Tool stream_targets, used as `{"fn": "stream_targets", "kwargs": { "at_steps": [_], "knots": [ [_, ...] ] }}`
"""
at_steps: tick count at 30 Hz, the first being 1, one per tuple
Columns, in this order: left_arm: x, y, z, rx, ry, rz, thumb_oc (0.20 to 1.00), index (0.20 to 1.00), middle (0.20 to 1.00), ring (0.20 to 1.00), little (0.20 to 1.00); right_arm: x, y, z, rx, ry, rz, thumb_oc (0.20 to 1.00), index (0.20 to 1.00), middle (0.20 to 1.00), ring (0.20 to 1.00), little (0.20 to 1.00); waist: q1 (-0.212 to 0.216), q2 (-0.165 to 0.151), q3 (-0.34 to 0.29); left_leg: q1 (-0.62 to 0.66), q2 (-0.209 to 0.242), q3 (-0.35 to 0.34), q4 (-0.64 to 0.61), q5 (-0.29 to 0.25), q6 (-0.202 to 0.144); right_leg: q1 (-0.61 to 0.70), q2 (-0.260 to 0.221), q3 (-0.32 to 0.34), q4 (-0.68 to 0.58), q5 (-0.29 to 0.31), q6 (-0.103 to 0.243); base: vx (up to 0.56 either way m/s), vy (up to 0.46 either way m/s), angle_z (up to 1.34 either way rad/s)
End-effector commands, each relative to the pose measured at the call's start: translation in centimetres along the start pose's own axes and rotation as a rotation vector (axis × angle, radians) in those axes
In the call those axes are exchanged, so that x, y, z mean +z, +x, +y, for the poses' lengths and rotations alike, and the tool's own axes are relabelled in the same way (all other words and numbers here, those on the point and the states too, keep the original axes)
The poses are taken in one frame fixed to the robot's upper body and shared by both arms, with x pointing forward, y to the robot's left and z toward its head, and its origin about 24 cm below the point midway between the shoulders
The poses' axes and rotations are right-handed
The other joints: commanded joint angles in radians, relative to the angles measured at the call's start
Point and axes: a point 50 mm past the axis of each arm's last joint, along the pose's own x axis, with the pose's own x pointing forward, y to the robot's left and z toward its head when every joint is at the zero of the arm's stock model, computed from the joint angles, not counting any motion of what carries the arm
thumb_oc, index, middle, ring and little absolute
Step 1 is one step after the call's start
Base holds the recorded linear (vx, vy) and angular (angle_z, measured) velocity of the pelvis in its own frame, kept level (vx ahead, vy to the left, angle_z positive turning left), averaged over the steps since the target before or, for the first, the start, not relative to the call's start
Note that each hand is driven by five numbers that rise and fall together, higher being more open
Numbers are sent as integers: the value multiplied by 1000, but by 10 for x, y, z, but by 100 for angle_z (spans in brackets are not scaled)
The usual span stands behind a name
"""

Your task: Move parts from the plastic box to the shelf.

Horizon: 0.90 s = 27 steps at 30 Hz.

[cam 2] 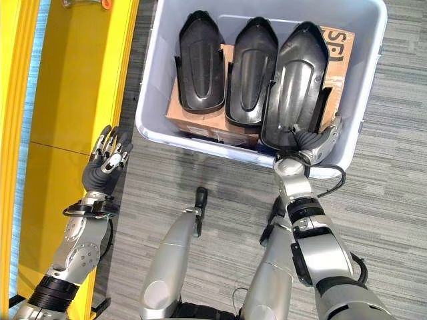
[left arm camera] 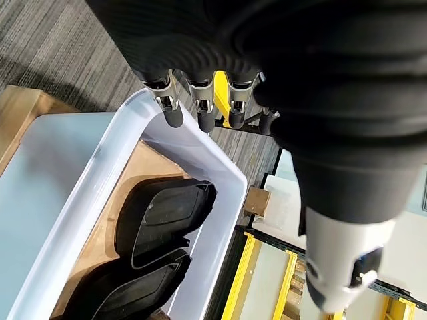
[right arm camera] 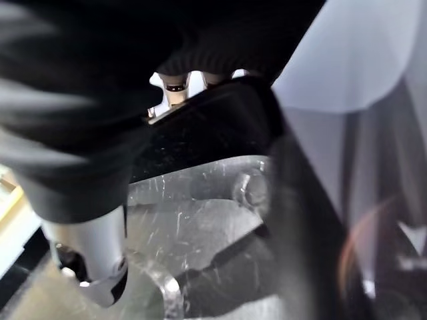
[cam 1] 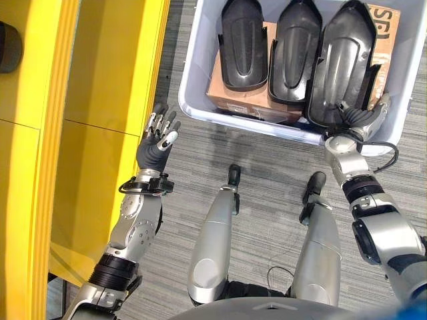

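Three black moulded parts lie side by side in the pale plastic box point(cam 1: 192, 67), resting on cardboard. My right hand point(cam 1: 360, 120) reaches over the box's near wall. Its fingers and thumb are spread open at the near end of the rightmost, largest part point(cam 1: 343, 60). The right wrist view shows that part's black edge point(right arm camera: 220, 127) under the fingers point(right arm camera: 177, 83). The middle part point(cam 1: 293, 47) and the left part point(cam 1: 243, 43) lie untouched. My left hand point(cam 1: 159, 137) hovers open and holds nothing. It is beside the yellow shelf point(cam 1: 100, 80), left of the box's near corner.
Brown cardboard boxes point(cam 1: 230, 97) lie under the parts inside the box. The box stands on grey carpet point(cam 1: 267, 153), close to the shelf's right edge. A dark round object point(cam 1: 8, 47) sits at the shelf's far left.
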Motion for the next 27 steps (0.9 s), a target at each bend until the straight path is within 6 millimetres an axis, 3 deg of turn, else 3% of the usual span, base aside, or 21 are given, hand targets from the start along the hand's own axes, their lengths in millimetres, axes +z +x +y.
{"fn": "stream_targets", "kwargs": {
  "at_steps": [1, 9, 10, 17, 27],
  "knots": [
    [19, 0, -17, -99, -18, -83, 1000, 1000, 1000, 1000, 1000, 14, 13, -9, -25, -65, -91, 1000, 1000, 1000, 1000, 1000, 15, 61, -24, -48, -75, 45, -5, -6, 87, 44, 35, -75, 166, -190, -36, 0, 0, 0],
    [19, 3, -17, -107, -21, -78, 1000, 1000, 1000, 1000, 1000, 2, 27, -18, -26, -370, -124, 1000, 1000, 1000, 1000, 1000, 26, 59, -24, -62, -76, 36, 4, -5, 89, 38, 35, -82, 172, -190, -35, -1, -2, 1],
    [18, 3, -16, -111, -18, -73, 1000, 1000, 1000, 1000, 1000, -4, 30, -21, -34, -359, -58, 200, 200, 200, 200, 200, 29, 59, -24, -68, -75, 36, 7, -4, 89, 35, 34, -84, 173, -190, -36, -4, -8, 9],
    [17, 4, -20, -123, -21, -65, 1000, 1000, 1000, 1000, 1000, -19, 40, -35, -85, -295, 118, 200, 200, 200, 200, 200, 44, 67, -24, -92, -81, 21, 20, -9, 93, 21, 27, -91, 187, -196, -35, 7, 4, 8],
    [17, 3, -22, -120, -8, -66, 1000, 1000, 1000, 1000, 1000, -39, 46, -52, -137, -286, 242, 200, 200, 200, 200, 200, 58, 84, -24, -168, -90, 11, 49, -7, 100, -58, 22, -91, 241, -205, -38, 4, 1, 7]
  ]
}}
